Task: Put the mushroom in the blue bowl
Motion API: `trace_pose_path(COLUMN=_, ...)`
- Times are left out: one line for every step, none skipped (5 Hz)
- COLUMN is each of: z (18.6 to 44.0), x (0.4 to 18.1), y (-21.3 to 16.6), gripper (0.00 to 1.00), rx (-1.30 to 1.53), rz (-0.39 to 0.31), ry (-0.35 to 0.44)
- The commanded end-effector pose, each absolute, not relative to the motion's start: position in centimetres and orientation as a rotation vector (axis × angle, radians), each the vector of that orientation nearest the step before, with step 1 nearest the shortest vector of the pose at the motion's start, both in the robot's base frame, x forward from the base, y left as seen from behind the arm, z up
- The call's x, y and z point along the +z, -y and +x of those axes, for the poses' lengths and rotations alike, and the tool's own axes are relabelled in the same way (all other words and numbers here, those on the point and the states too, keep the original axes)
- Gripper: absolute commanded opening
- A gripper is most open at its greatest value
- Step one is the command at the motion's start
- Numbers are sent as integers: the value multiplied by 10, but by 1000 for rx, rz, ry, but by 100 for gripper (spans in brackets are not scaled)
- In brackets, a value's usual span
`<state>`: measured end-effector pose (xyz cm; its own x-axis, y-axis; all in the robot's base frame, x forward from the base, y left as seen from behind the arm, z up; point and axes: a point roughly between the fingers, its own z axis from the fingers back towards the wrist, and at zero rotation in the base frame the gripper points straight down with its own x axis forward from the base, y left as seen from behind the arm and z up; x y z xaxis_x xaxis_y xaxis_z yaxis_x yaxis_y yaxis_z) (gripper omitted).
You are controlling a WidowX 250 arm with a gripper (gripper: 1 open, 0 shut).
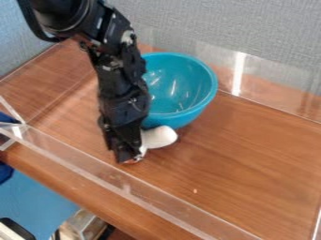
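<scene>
My jaws (127,153) point straight down at the counter (238,164), tips low & just about on the wood, pinched narrow. I read them as clamped on the mushroom (157,139), tho only its white part shows, poking out to the right of the fingers; cap is hidden behind the black gripper, so I can't confirm the exact hold. Mushroom sits on the counter, not lifted as far as I can see, right at the foot of the blue bowl (189,89) on its near-left side, touching or just beside the outer wall. Bowl stands upright behind & to the right of the jaws; what I see of its inside is bare glossy turquoise w/ nothing in it, tho the arm (107,56) covers part of the left rim. Arm comes in from upper left. Clear acrylic walls (88,161) run along the counter edges, front & back.
</scene>
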<state>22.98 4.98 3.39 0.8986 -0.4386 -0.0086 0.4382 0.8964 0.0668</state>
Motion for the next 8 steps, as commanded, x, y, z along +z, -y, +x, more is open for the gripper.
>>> trace_pose_path(z=242, x=67, y=-59, gripper=0, rx=-374, rz=109, ry=60)
trace_pose_path(z=257, x=106, y=-50, gripper=0, rx=-312, rz=139, ry=115)
trace_pose_path(z=281, x=141, y=-37, gripper=0, rx=-290, rz=139, ry=163)
trace_pose_path(z=295, x=121, y=-24, gripper=0, rx=-368, rz=114, ry=152)
trace_pose_path(z=305, x=97, y=-21, gripper=0, rx=-420, rz=100, ry=132)
trace_pose_path(z=318, x=88, y=-26, gripper=0, rx=-409, rz=91, ry=112)
trace_pose_path(z=334, x=80, y=-28, gripper=0, rx=-401, rz=85, ry=96)
trace_pose_path(z=343, x=72, y=-30, gripper=0, rx=-393, rz=80, ry=78)
